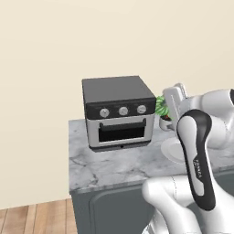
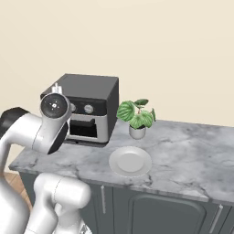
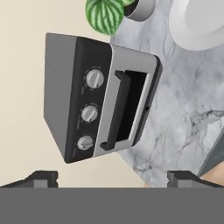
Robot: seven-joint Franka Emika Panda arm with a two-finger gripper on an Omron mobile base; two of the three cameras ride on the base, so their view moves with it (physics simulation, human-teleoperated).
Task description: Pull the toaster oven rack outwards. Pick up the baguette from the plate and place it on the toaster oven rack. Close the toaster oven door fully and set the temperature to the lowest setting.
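**Hand view: oven door lies ahead of my wide-open fingers, closed, handle bar crossing my line of approach**

In the hand view my gripper stands spread wide, the two dark fingertips set far apart at the bottom with nothing between them. I hold nothing.

The dark grey boxy toaster oven sits straight ahead of my fingers and well apart from them, in the gap between the two tips but far beyond. Its light-grey door with the dark window is shut against the body, so I judge that the rack behind it cannot be pulled until the door comes down. I cannot make out the rack itself through the window.

What my next move turns on is the dark bar handle. From my hand its long axis runs away from my fingers, not across them, because my hand is rolled relative to the oven. I judge the wrist is already turned so the fingers can straddle the bar.

The three round silver knobs lie beside the handle, toward my left fingertip.

The round white plate lies far ahead toward my right fingertip, on the grey marbled counter; I see no baguette on it.
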